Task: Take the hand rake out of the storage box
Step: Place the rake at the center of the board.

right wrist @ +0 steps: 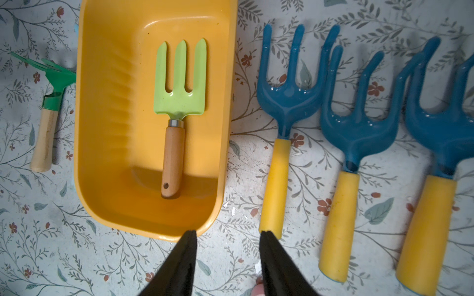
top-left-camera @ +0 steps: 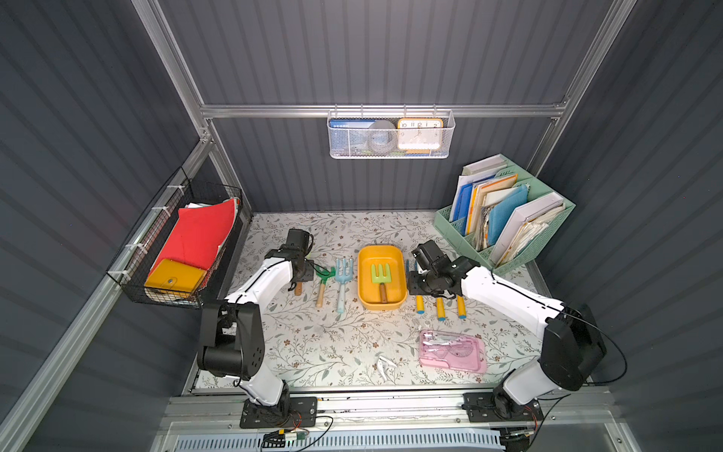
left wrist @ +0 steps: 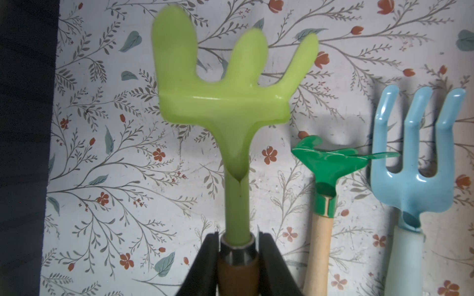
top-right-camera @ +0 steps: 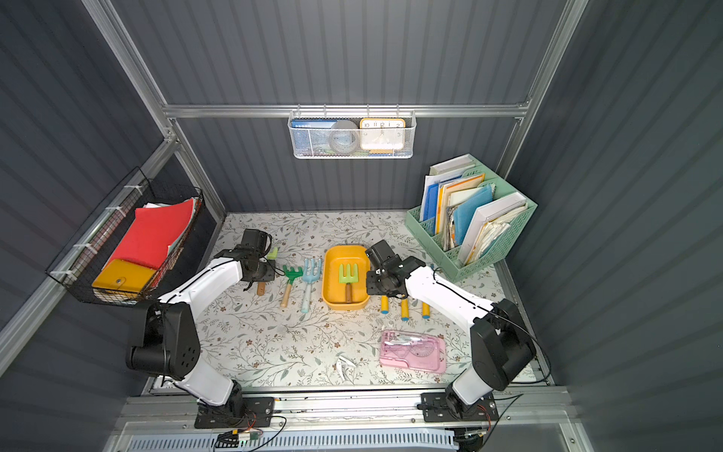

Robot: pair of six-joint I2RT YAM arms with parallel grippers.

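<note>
Left wrist view: your left tool (left wrist: 238, 234) grips the lime-green three-tined hand rake (left wrist: 223, 102), outside the shallow yellow plastic storage box (top-left-camera: 363, 281); release remains; right tool (right wrist: 228, 232) parted, empty.

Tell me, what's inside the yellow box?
One light-green fork with a wooden handle lies flat on the floor of the box. Nothing else shows inside. The floor around the fork is bare.

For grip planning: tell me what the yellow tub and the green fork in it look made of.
Yellow tub: moulded plastic, likely; smooth, slightly glossy, rounded corners, ribbed wall. Green fork: head looks like painted metal, glossy highlights at the slots; silvery collar; handle varnished wood, visible grain.
</note>
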